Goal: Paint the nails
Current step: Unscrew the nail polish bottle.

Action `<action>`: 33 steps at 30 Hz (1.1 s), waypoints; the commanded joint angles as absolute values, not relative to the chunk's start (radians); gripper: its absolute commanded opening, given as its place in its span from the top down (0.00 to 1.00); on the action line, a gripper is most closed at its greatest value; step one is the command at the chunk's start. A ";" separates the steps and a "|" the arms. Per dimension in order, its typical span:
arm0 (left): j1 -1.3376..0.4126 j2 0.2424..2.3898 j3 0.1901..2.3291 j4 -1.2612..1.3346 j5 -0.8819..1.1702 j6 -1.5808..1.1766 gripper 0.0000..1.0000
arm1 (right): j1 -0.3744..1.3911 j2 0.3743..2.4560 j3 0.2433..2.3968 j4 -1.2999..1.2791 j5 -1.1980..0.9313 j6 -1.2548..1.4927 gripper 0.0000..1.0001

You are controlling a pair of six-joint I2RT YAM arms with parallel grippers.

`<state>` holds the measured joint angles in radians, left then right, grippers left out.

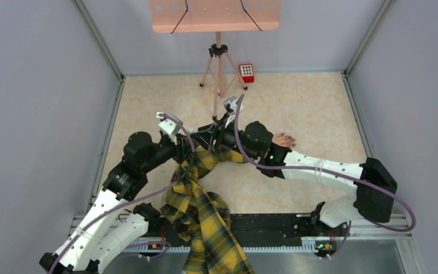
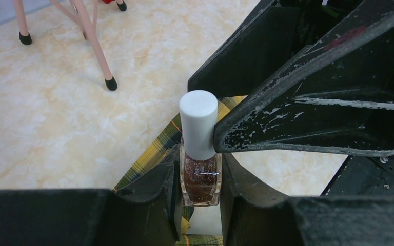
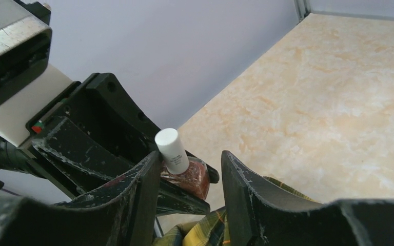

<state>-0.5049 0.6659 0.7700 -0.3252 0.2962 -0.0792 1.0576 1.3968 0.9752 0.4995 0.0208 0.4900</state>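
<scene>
The nails [image 1: 286, 137] lie on the mannequin hand [image 1: 281, 141], flat on the table beside the right arm's wrist. They show dark red, but coverage is too small to judge. By the look of it, you are at uncapping: the left gripper [image 2: 200, 177] is clamped on the nail polish bottle [image 2: 200, 182], white cap [image 2: 198, 123] on, and the right gripper [image 3: 190, 160] brackets that cap, jaws apart. Clearance is ample above the plaid sleeve [image 1: 205, 208], with the tripod [image 1: 218, 68] close behind; open table lies beyond the hand.
</scene>
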 commanded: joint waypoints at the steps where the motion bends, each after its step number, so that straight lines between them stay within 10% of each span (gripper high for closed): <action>1: -0.506 0.665 0.787 -0.293 0.310 -0.086 1.00 | 1.082 1.414 1.051 0.510 0.020 0.476 0.54; 26: -0.506 0.690 0.790 -0.298 0.330 -0.083 1.00 | 1.093 1.458 1.107 0.464 0.023 0.450 0.62; 33: -0.506 0.688 0.789 -0.296 0.338 -0.082 1.00 | 1.094 1.452 1.106 0.449 0.049 0.444 0.81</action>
<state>-0.5049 0.6922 0.7700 -0.3370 0.3202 -0.0792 1.0782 1.4509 1.0496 0.4469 0.0242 0.4633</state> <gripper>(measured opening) 0.317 0.252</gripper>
